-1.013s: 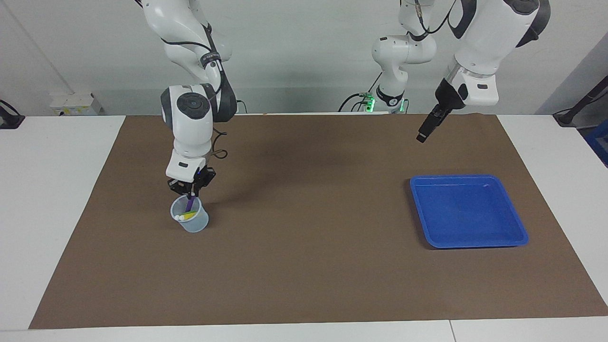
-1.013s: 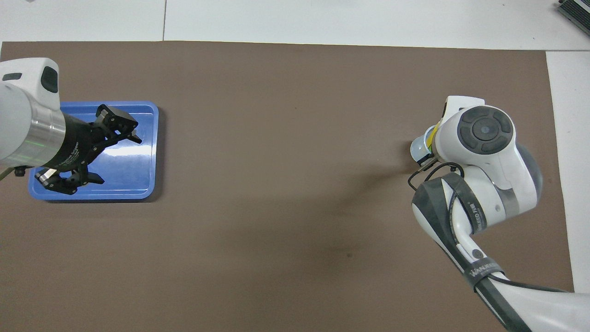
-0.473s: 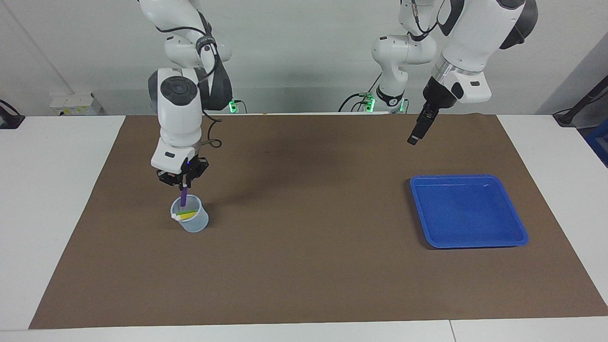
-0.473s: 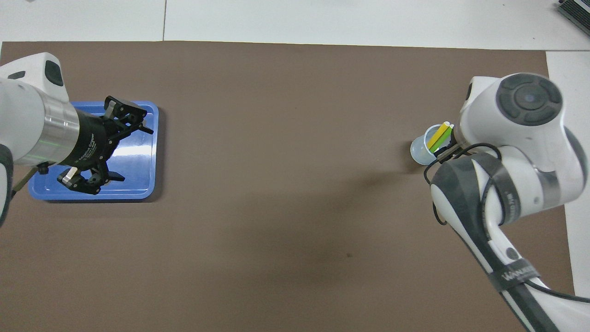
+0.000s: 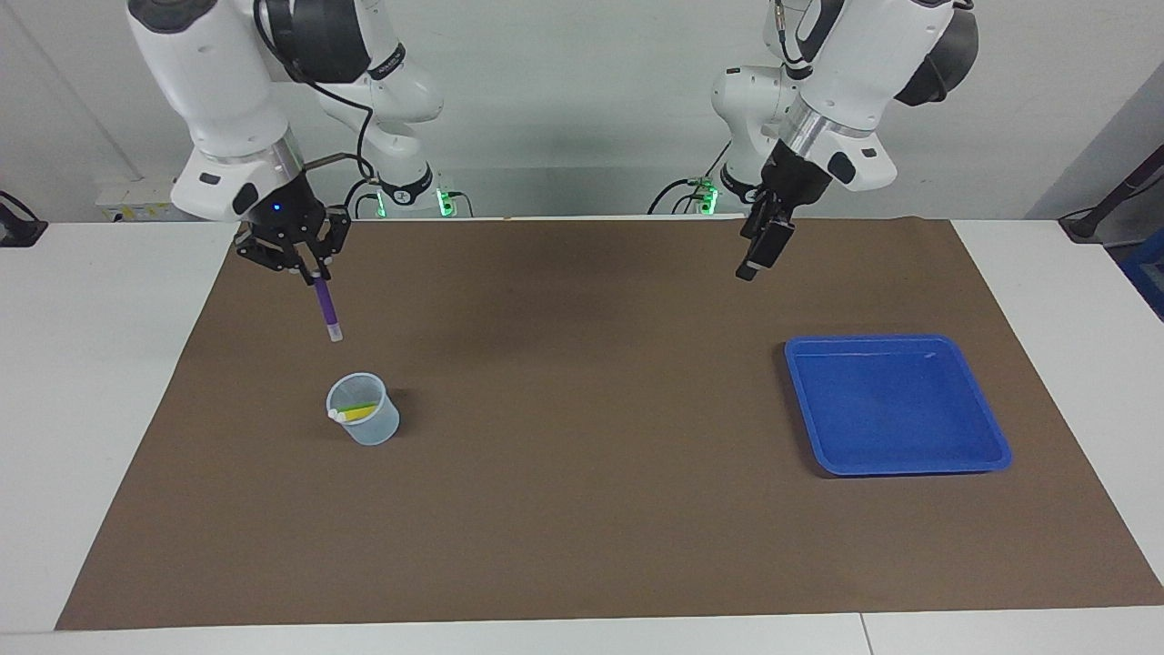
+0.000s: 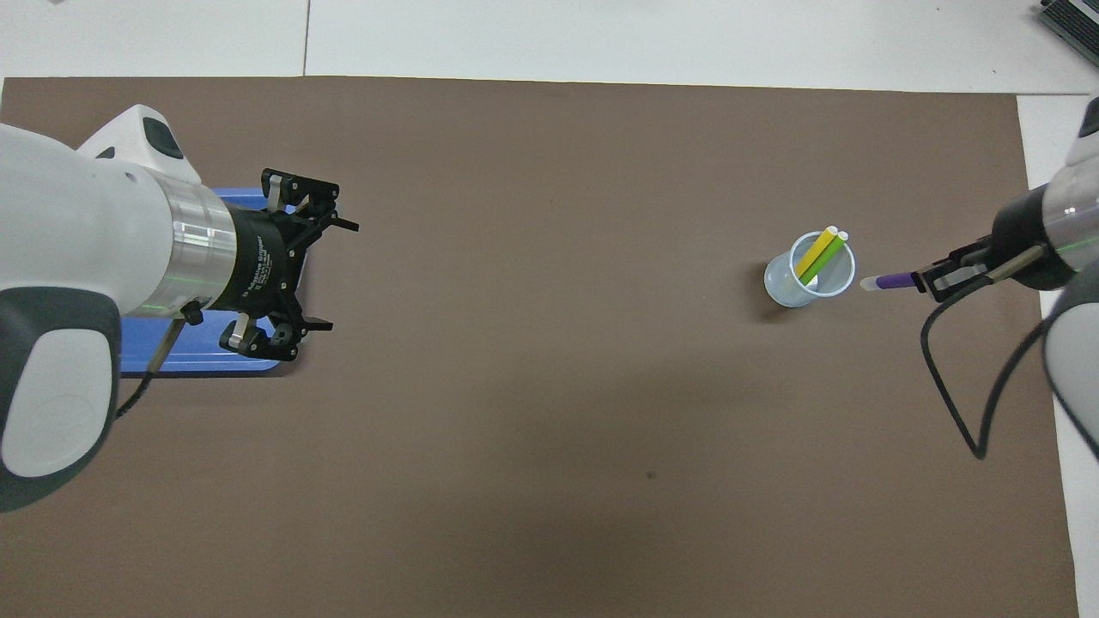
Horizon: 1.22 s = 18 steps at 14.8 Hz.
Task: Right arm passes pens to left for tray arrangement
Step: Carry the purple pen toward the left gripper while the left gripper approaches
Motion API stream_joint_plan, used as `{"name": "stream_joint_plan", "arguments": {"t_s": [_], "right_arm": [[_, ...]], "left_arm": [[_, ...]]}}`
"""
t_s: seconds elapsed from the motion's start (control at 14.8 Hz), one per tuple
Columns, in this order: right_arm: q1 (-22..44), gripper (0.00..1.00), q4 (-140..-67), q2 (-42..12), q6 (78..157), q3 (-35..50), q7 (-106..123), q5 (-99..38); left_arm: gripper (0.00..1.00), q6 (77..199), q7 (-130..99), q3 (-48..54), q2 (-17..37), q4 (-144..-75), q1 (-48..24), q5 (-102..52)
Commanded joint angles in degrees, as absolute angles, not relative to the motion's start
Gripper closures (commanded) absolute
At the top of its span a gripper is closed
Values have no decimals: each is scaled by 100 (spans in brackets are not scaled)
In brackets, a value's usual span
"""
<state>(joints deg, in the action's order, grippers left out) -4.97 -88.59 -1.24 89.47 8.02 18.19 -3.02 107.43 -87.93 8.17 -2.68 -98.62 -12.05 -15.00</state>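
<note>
Right gripper (image 5: 314,271) is up in the air over the brown mat (image 5: 582,509) at the right arm's end of the counter (image 5: 91,364), fingers clenched on the top of the purple pen (image 5: 326,309). The pen hangs nearly straight down, pale end lowest, clear of everything under it.

The translucent cup (image 5: 366,421) stands upright on the mat below the gripper and farther from the robots than the spot under the pen tip. The yellow pen (image 5: 356,413) and green pen (image 5: 362,406) lean inside it, pale ends at the rim. In the overhead view the purple pen (image 6: 891,281) shows just beside the cup (image 6: 807,280), not touching it.

Left gripper (image 5: 762,246) is raised over the mat near the robots' edge, toward the left arm's end of the counter, tilted down. In the overhead view its fingers (image 6: 330,225) are spread wide, released, grasping nothing.

The blue tray (image 5: 982,428) lies flat on the mat toward the left arm's end, with no pen in it, well apart from the cup. From above, the left arm covers most of the tray (image 6: 197,365).
</note>
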Motion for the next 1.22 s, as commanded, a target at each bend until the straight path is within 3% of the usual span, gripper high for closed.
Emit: {"name": "stream_joint_plan", "arguments": {"t_s": [0.0, 0.27, 0.88, 1.15], "right_arm": [[-825, 100, -8517, -246, 8622, 835, 1006, -1340], [-730, 100, -8622, -194, 8744, 905, -514, -2240], [561, 99, -9237, -193, 10168, 905, -3873, -3216], [895, 99, -9404, -123, 10432, 905, -4622, -3340]], "left_arm": [[0, 11520, -9472, 738, -615, -10572, -1336, -2028], [0, 12487, -10386, 729, -686, -10933, -1607, -2733], [0, 14131, -12506, 729, -492, -11232, -2855, -2979], [0, 14633, -12920, 721, -282, -11224, -3330, -2971]]}}
